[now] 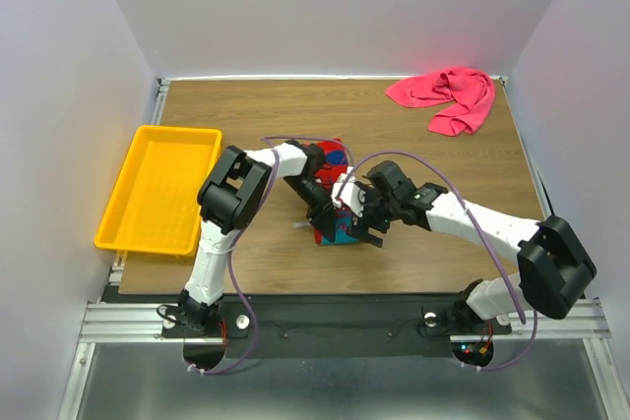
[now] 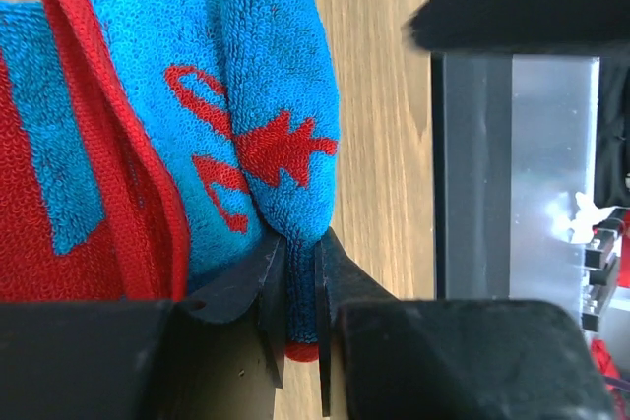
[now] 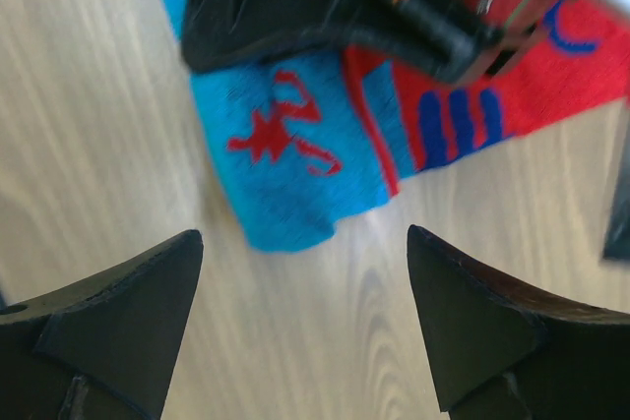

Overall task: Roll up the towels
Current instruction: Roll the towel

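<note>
Wood-grain desk (image 1: pixel 295 115), white walls round it. Patterned towel (image 2: pixel 276 76) mid-desk: looped terry, teal with red motifs, red hem, near end folded into soft rounded lip. My left fingers (image 2: pixel 258 287) nearly closed, pinching that folded edge, arm bent over towel. Right fingers (image 3: pixel 128 292) spread wide, gripping nothing, hovering over bare wood just beside towel's teal end. Pink towel (image 1: pixel 448 95) crumpled at far right corner. Yellow plastic tray (image 1: pixel 157 189), rectangular, at left edge.

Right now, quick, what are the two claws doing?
Left claw: closed on the soft red, navy and teal patterned cloth towel.
Right claw: open, holding nothing.
</note>
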`<action>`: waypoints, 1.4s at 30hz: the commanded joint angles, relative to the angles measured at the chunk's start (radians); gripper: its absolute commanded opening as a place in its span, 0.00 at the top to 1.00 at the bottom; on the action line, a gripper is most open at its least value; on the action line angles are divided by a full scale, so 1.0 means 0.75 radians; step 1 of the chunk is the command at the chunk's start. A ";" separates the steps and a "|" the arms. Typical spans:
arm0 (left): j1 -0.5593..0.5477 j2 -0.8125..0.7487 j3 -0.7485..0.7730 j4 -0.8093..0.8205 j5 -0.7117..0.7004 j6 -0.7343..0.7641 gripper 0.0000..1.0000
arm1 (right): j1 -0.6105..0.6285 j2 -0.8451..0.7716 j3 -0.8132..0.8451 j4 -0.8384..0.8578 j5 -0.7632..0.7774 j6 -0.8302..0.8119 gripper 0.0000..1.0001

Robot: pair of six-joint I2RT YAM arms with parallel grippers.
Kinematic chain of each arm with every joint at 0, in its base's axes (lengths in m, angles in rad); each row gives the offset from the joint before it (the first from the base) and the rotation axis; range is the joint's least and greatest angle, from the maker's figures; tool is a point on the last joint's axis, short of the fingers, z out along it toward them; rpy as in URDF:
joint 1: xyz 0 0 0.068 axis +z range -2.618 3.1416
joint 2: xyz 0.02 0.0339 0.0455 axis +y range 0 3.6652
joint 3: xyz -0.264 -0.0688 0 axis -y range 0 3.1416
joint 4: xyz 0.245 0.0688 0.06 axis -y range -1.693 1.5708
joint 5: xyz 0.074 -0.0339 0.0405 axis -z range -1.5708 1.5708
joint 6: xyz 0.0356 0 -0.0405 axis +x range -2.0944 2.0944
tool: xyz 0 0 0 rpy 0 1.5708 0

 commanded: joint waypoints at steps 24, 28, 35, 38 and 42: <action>0.131 0.142 0.021 -0.146 -0.124 0.231 0.79 | 0.158 0.312 -0.018 0.346 -0.148 -0.147 0.44; 0.157 0.114 0.021 -0.150 -0.102 0.255 0.69 | 0.166 0.380 0.011 0.362 -0.160 -0.118 0.68; 0.282 -0.091 0.006 -0.107 -0.083 0.237 0.52 | 0.164 0.382 0.041 0.305 -0.289 0.092 0.98; 0.358 -0.185 0.027 -0.142 -0.116 0.270 0.39 | 0.164 0.433 0.082 0.191 -0.344 0.129 0.99; 0.484 -0.302 0.033 -0.142 -0.165 0.280 0.36 | 0.164 0.474 0.146 0.133 -0.440 0.248 0.99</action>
